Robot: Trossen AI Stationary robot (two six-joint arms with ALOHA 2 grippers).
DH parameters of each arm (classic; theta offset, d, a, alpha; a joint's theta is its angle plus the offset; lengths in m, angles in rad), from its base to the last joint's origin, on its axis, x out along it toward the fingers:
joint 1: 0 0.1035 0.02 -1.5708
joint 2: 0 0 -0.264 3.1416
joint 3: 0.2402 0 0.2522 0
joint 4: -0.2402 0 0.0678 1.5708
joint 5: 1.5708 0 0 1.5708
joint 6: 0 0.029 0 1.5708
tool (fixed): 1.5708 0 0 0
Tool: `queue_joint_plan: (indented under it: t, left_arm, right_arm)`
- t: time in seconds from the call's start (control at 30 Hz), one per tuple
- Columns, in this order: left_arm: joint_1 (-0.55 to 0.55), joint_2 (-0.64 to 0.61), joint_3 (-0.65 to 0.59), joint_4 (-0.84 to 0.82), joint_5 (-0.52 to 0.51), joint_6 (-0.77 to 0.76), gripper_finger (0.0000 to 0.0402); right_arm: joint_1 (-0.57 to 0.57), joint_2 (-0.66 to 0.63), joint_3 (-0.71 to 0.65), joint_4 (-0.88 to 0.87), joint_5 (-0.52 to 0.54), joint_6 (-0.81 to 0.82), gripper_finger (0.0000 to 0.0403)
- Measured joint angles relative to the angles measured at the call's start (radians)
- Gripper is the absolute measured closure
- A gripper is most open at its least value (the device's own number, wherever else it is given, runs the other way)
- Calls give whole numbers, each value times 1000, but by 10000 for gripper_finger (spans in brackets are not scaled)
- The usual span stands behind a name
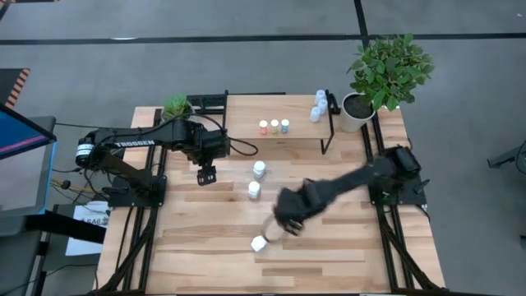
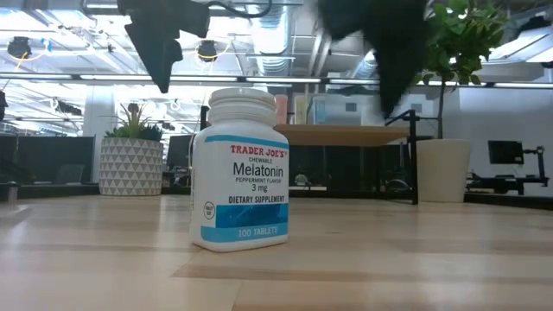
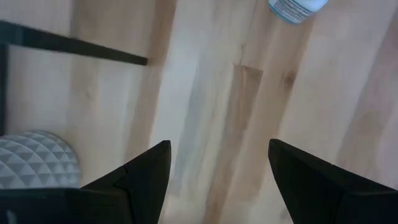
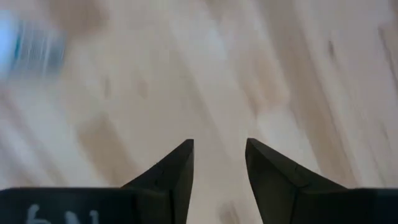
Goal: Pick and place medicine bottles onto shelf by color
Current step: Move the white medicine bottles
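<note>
Three white bottles stand on the bare table in the high view: one near the front edge of the middle, just beside the right gripper, and two more farther back, one behind the other, near the table's middle. In the low view the front one stands upright, a white melatonin bottle with a blue band. The shelf sits at the far side of the table; three small bottles capped orange-red, yellow and light blue stand in a row on it, and a cluster of pale-blue bottles stands toward its right end. The right gripper hangs over the table right of the front bottle, its fingers spread apart with only bare wood between them. The left gripper hovers at the left of the two middle bottles, fingers wide apart and holding nothing. A large potted plant stands at the far right corner, a small one at the far left.
</note>
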Motion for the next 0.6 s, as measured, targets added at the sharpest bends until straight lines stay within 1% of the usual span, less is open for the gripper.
queue_joint_plan:
  t: [0.17,0.27,0.47,0.6]
  left_arm:
    - [-33,0,0,-54,108,-81,145]
    - [-83,0,0,-63,124,-156,145]
    - [-228,2,0,-57,125,-326,145]
    - [-334,3,0,14,126,-416,145]
  right_arm:
    - [154,-95,-1,-217,-5,21,237]
    - [229,-152,-1,-311,17,80,237]
    - [367,-252,-1,-427,174,241,237]
    - [445,-298,-1,-422,287,319,237]
